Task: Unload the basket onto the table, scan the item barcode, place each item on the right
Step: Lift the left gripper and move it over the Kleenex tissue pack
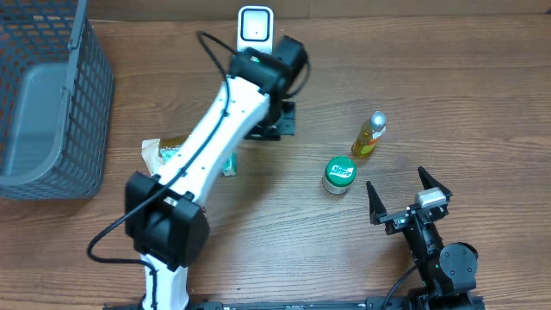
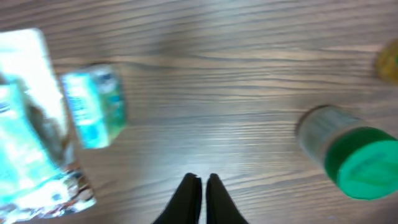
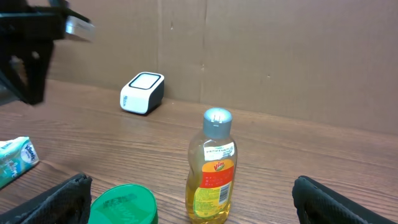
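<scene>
A wood-grain table (image 1: 284, 258) stands before a cardboard wall. Every scannable item rests on the table, none held: a green-lidded jar (image 1: 339, 172), a capped bottle (image 1: 369, 135) of yellow liquid, a tissue pack (image 2: 93, 109) and a foil pouch (image 2: 31, 124). The left end effector (image 2: 202, 182), fingers together and empty, hovers between pack and jar. It should open first, grip clear of the label, then face the barcode to the scanner (image 1: 256, 26). The right end effector (image 1: 394, 177) gapes apart. The mesh basket (image 1: 86, 77) shows only something flat and grey.
</scene>
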{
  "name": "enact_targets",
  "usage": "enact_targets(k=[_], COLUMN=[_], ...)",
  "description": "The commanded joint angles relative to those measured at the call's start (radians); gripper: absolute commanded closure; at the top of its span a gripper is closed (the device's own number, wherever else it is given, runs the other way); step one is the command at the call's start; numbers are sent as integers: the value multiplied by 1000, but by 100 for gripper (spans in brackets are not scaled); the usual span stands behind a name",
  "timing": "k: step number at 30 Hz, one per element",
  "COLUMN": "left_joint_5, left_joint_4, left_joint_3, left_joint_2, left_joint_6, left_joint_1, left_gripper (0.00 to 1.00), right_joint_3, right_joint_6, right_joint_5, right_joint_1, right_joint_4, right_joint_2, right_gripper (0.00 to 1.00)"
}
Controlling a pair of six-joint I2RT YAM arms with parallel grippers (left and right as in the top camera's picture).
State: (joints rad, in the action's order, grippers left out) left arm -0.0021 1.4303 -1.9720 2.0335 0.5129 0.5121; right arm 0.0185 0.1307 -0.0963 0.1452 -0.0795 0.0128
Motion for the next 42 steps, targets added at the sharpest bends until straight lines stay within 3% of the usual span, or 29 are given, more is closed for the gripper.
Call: enact_targets(k=[1, 4, 16, 21, 31, 42], left_joint_5=[-31, -41, -173, -188, -189, -189], left_joint_4=[34, 63, 90, 66, -44, -83], left_joint_3=[-12, -12, 49, 127, 238, 272], left_joint_2=[-12, -11, -10, -10, -10, -10], left_joint_6=[-41, -96, -73, -60, -60, -61], left_joint_1=[-56, -95, -202, -215, -219, -239], left_gripper=[90, 89, 91, 83, 87, 81], right_joint_3=[-11, -11, -11, -11, -10, -11], right_joint_6=[-2, -2, -2, -2, -2, -2], right_joint_5=[6, 6, 6, 6, 6, 6], right_joint_1=[-3, -3, -3, -3, -3, -3], right_joint_4=[3, 3, 3, 3, 3, 3], right_joint_2=[-10, -10, -10, -10, -10, -10], right_gripper=[0, 0, 0, 0, 0, 0])
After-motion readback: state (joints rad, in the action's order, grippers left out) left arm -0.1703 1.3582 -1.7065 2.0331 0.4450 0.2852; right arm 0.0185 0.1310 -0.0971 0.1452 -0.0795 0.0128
